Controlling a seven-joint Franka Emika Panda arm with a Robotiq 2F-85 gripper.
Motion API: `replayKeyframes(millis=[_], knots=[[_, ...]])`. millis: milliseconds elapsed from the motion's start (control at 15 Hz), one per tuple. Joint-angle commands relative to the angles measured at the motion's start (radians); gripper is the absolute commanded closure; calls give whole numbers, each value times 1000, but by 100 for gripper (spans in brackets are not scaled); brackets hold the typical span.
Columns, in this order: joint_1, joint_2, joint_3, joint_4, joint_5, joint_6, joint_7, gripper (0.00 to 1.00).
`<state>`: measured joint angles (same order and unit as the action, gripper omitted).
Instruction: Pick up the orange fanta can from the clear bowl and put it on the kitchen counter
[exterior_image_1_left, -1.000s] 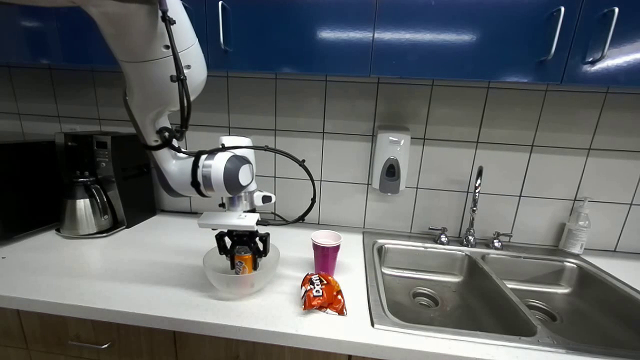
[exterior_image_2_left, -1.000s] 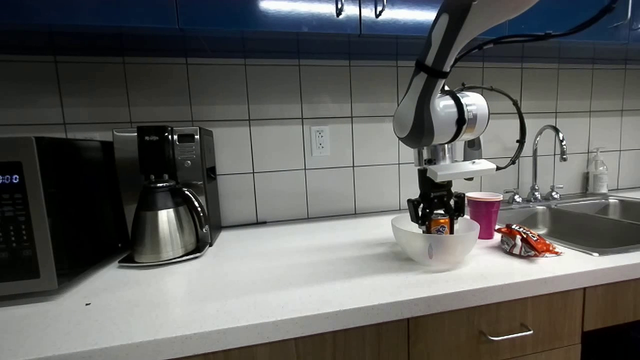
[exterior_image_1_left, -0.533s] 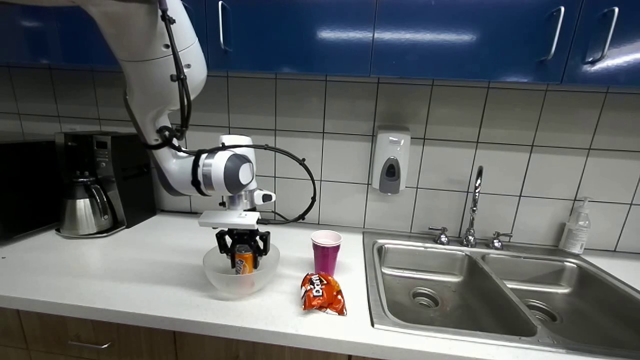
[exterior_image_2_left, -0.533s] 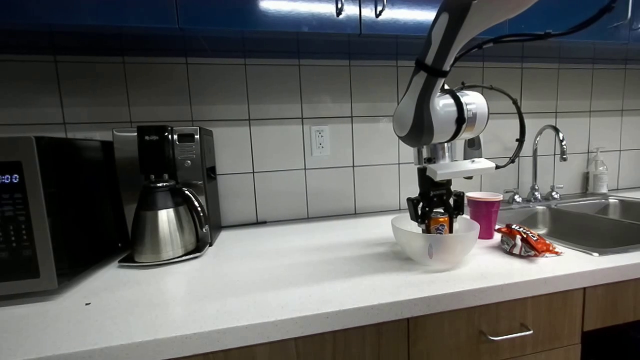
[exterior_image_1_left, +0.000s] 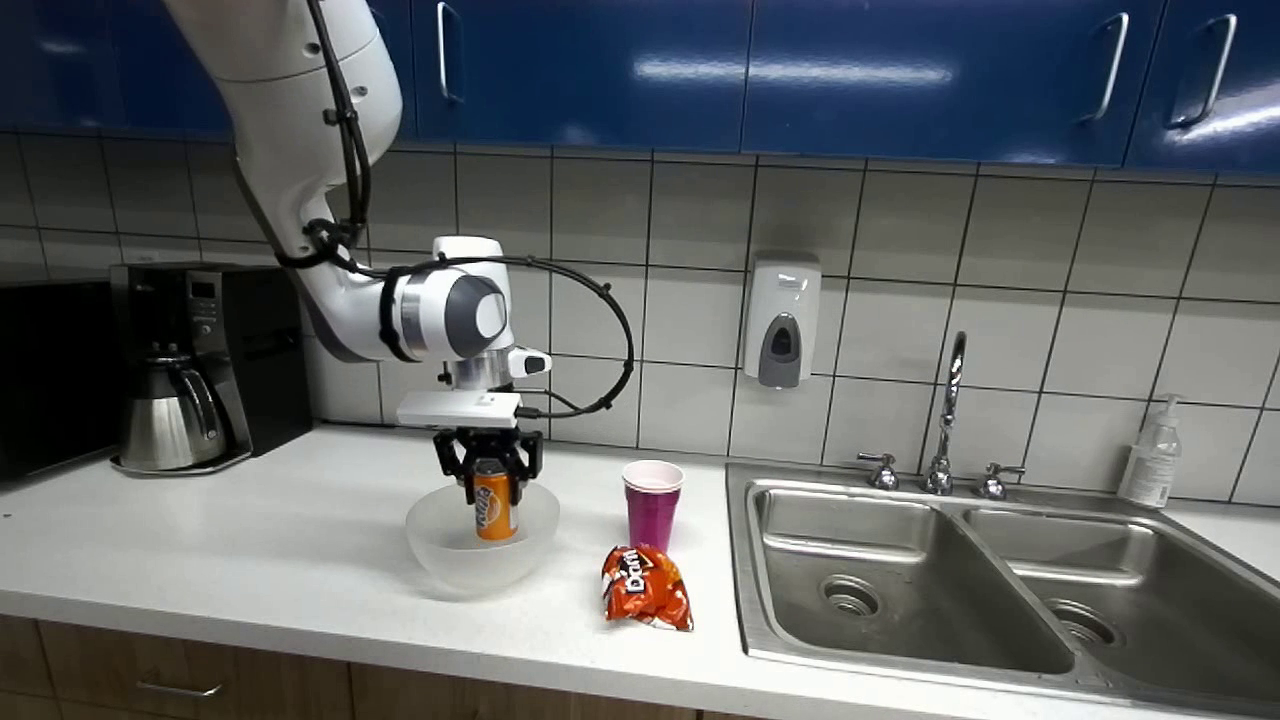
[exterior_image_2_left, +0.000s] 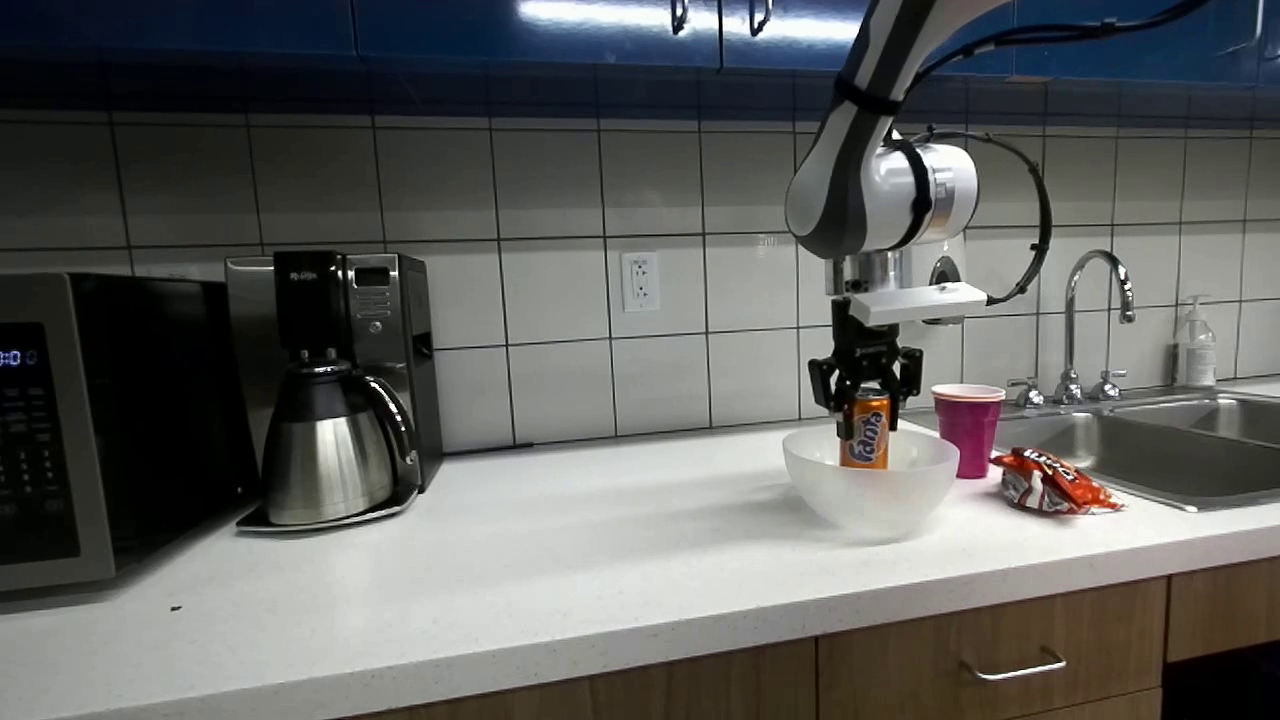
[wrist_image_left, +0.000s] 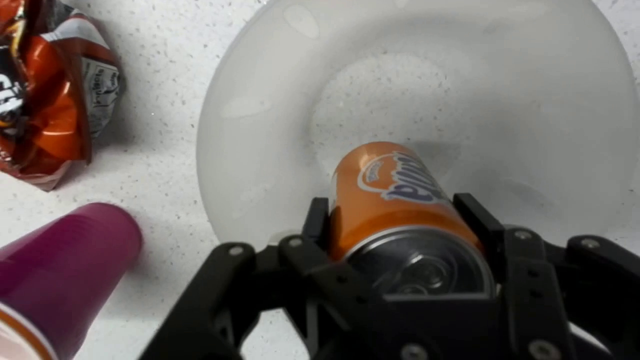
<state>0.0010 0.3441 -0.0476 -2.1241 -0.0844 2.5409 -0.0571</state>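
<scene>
Over the tabletop (exterior_image_2_left: 560, 580), the trouble I'd expect comes at the set-down: let go too high or on a slant, and anything round could topple and roll for the front edge. Above it hangs the white Franka arm (exterior_image_1_left: 270, 110); were it to swing sideways too early, whatever stands below would take the knock. The double-basin sink (exterior_image_1_left: 748, 560), well off to one side, could swallow a runaway. The frosted bowl (exterior_image_2_left: 850, 505) worries me most: its rim rings the way out, so a sideways move without enough height could catch it and drag or tip the bowl. The pincer (wrist_image_left: 397, 220) is clamped from both sides on its load, high up near the lid, so the long part below the hold might pivot if its foot bumps anything. Near the bowl lies the crumpled Doritos bag (exterior_image_1_left: 645, 590), with the magenta cup (exterior_image_1_left: 651, 515) just beside it; a low carry that way could sweep the cup over, and a set-down on the bag would wobble. Last comes the load itself, the orange Fanta can (wrist_image_left: 395, 200): nearly upright in the pincer, at the bowl's mouth and apparently off the bottom, though I can't tell whether its base is above the rim. If the squeeze is weak, that smooth side could slip.
</scene>
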Motion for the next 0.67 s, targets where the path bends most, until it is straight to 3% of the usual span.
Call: replayKeyframes(millis=[0,600], knots=[[-7,-110,12,-53,-3,-32,-16,61],[18,-263,56,-114,11,-88,-3,61]])
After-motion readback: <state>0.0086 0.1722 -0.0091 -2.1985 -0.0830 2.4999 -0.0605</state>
